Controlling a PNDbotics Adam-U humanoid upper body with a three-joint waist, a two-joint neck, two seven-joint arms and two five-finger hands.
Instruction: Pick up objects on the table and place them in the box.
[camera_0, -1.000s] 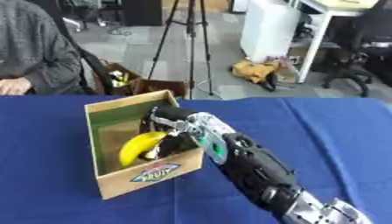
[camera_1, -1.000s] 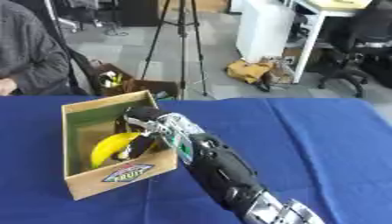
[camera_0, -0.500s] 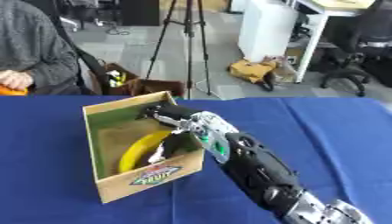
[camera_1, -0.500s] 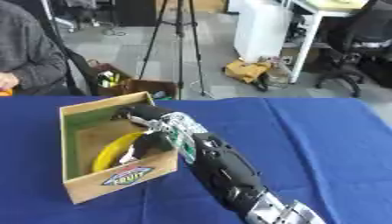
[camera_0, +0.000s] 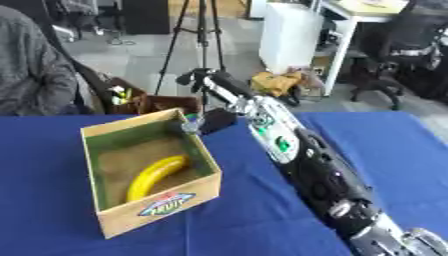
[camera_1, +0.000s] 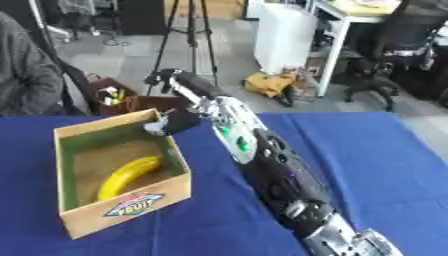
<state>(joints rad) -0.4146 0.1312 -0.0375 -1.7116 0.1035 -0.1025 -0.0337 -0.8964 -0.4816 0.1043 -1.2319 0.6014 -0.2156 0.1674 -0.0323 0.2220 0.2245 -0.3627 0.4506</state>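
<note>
Place: an office or lab
Signs: swivel chairs (camera_0: 411, 55) – a white desk (camera_0: 367, 10) – a tripod (camera_0: 206, 35) on grey floor (camera_0: 131, 55)

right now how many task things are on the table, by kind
banana: 1, lying inside the box
box: 1, on the blue table
robot hand: 1, the right, raised above the box's far corner
total: 3

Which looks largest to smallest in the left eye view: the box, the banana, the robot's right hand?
1. Box, clearly largest.
2. Banana, lying inside the box.
3. Right hand. It looks close to the banana in size and sits farther from the camera, so these two are uncertain.
</note>
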